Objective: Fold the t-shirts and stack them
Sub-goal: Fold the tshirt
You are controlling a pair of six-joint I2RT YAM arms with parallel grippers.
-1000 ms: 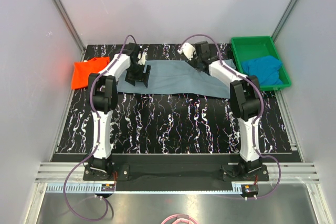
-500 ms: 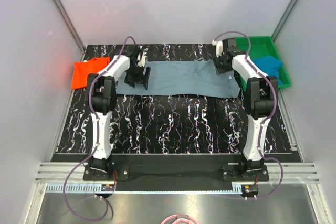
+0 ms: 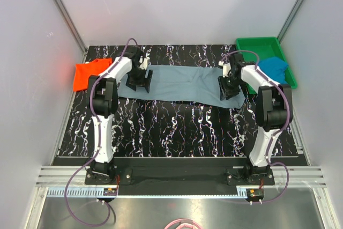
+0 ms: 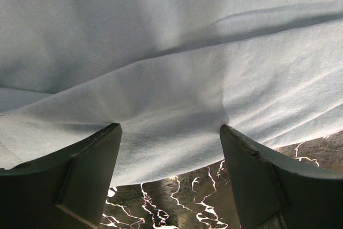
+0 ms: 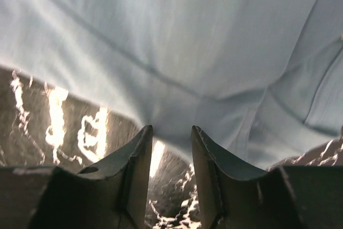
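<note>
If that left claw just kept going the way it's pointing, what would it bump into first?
Most likely the grey-blue t-shirt. The left gripper has its fingers open on either side of the cloth's near edge, and the cloth fills the view ahead. The marbled table lies beneath; depth is hard to judge.

Even, bright overhead light fills the white-walled cell in the top view, and the orange-red t-shirt (image 3: 88,74) throws a reddish glow on the left wall (image 3: 32,52). At the left wrist, soft shadows line the folds of the grey-blue t-shirt (image 4: 171,52); the near fingers (image 4: 80,181) are dark. The right wrist view is smeared, with white glare on the glossy table (image 5: 56,116).
</note>
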